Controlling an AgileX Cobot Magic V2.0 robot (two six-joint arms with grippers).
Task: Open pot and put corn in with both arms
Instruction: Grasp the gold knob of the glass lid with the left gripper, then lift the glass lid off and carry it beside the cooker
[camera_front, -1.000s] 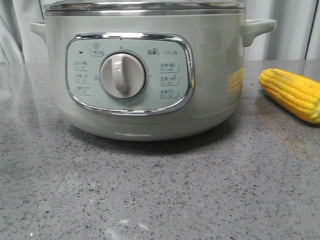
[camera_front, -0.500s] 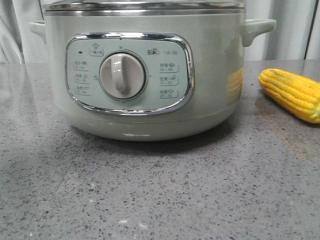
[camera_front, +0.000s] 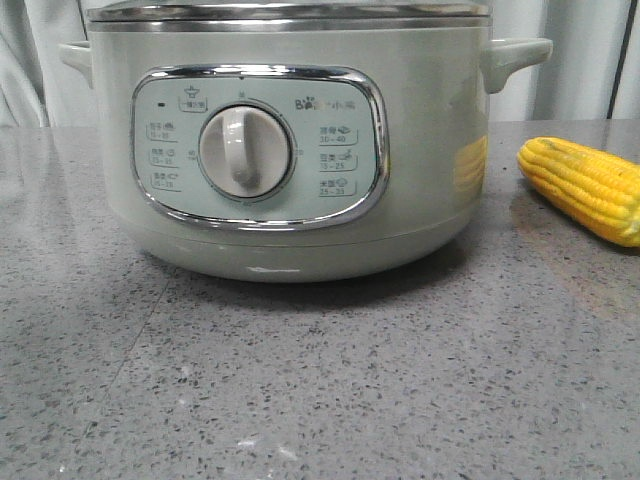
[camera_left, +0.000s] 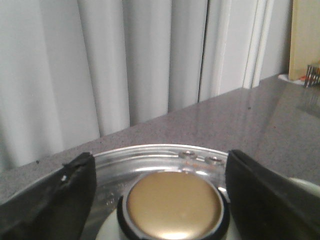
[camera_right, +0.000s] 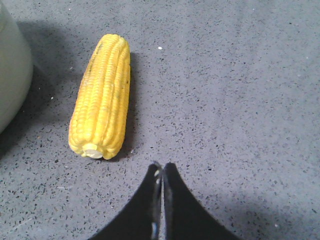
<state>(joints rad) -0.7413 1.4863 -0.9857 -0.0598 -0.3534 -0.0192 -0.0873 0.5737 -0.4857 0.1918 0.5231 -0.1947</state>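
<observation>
The pale-green pot (camera_front: 290, 150) fills the front view, its cream dial (camera_front: 243, 151) facing me and its lid's metal rim (camera_front: 290, 12) on top. The yellow corn (camera_front: 585, 187) lies on the table to the pot's right. In the left wrist view my left gripper (camera_left: 160, 200) is open, its black fingers (camera_left: 55, 200) on either side of the lid's gold knob (camera_left: 173, 205) without touching it. In the right wrist view my right gripper (camera_right: 162, 170) is shut and empty above the table, just beside the corn's (camera_right: 101, 97) flat end.
Grey speckled countertop (camera_front: 330, 380) spreads in front of the pot. White curtains (camera_left: 125, 65) hang behind the table. The pot's side handle (camera_front: 515, 55) sticks out above the corn. A wooden panel (camera_left: 306, 35) and a small metal item stand at the table's far corner.
</observation>
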